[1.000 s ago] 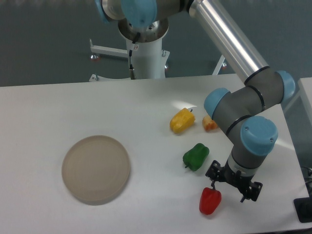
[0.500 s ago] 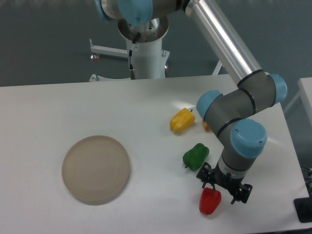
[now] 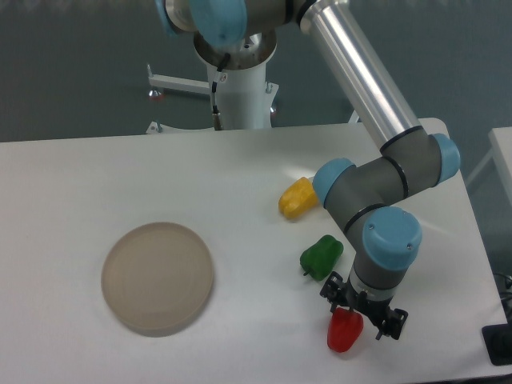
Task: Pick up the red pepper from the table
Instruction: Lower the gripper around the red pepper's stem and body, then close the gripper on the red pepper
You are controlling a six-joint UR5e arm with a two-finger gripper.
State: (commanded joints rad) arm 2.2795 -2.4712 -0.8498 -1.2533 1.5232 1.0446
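The red pepper (image 3: 344, 332) lies on the white table (image 3: 240, 336) near its front edge, glossy, with a thin dark stem at its top. My gripper (image 3: 362, 314) hangs just above it, slightly to its right. The two dark fingers stand apart, one by the stem and one off the pepper's right side. The gripper is open and holds nothing.
A green pepper (image 3: 322, 256) lies just up and left of the gripper. A yellow pepper (image 3: 298, 198) sits further back, partly behind the arm's elbow. A round beige disc (image 3: 158, 277) rests on the left half of the table.
The gripper has moved left, from beside the red pepper's right side to above it. The arm's elbow now hides the small orange piece near the yellow pepper.
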